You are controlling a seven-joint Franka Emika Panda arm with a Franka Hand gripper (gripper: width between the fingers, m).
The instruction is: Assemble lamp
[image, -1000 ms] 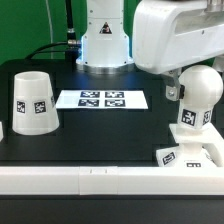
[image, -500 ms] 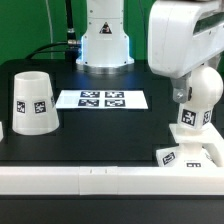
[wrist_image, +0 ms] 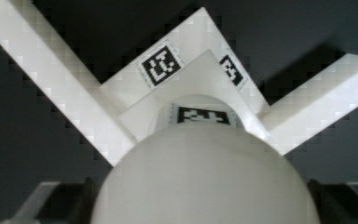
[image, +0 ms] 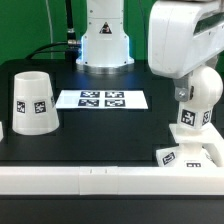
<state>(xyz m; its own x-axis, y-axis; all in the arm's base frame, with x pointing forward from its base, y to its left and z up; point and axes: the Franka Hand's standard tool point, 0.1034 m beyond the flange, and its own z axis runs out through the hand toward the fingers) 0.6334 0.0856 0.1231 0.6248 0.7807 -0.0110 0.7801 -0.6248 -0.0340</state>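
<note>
My gripper (image: 199,88) is shut on the round white bulb (image: 203,96) at the exterior view's right and holds it slightly tilted, its tagged neck pointing down. The flat square base (image: 189,156) lies below the bulb, near the front right corner. In the wrist view the bulb (wrist_image: 194,170) fills the space between my fingers (wrist_image: 48,200), and the tagged base (wrist_image: 190,72) shows beyond it. The tapered shade (image: 33,102) stands mouth down at the exterior view's left, far from my gripper.
The marker board (image: 102,99) lies flat at the middle back of the black table. A white rail (image: 90,180) runs along the front edge, and its corner (wrist_image: 51,70) frames the base. The robot's pedestal (image: 104,45) stands at the back.
The arm's body has shifted toward the exterior view's right, mostly in the first half second. The bulb has not moved. Shade and base have not moved.
</note>
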